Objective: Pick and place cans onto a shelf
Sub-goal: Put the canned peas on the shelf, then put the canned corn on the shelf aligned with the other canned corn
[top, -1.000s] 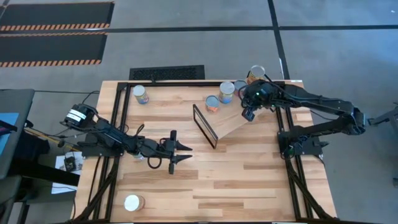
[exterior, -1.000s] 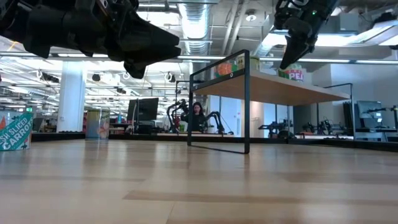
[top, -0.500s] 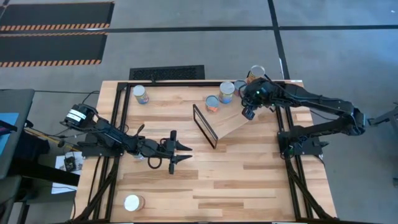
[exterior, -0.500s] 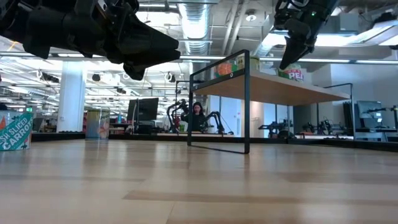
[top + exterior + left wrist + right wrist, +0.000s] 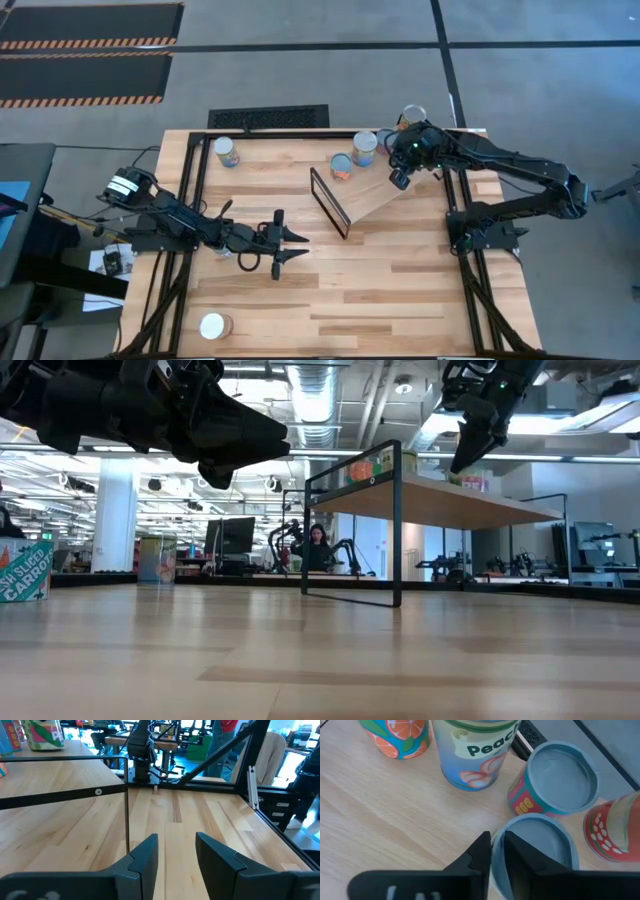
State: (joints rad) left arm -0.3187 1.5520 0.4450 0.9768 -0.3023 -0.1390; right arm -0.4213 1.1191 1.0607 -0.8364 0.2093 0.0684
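The shelf [image 5: 372, 200] is a tilted light-wood board with a black frame [image 5: 328, 202] at its near-left end. Cans stand in a cluster at its far end: an orange one [image 5: 395, 737], a peach one [image 5: 475, 755], a teal-and-red one [image 5: 555, 780] and a red one [image 5: 615, 830]. My right gripper [image 5: 498, 851] hovers over a grey-topped can [image 5: 542, 845], fingers a narrow gap apart. Three more cans stand on the table [image 5: 227, 152] [image 5: 213, 326]. My left gripper [image 5: 292, 245] waits open above mid-table, near the frame. My right gripper comes slanting down from above at the grey-topped can's rim [image 5: 496, 870], which shows through the narrow gap between the fingers. Whether the fingers touch the rim, I cannot tell. The can stands upright on the wood among the other cans.
Another can [image 5: 413, 117] stands at the table's far right corner. Black frame rails run along the table's left [image 5: 190, 200] and right [image 5: 465, 230] sides. Bare slatted wood lies between the shelf and the near edge.
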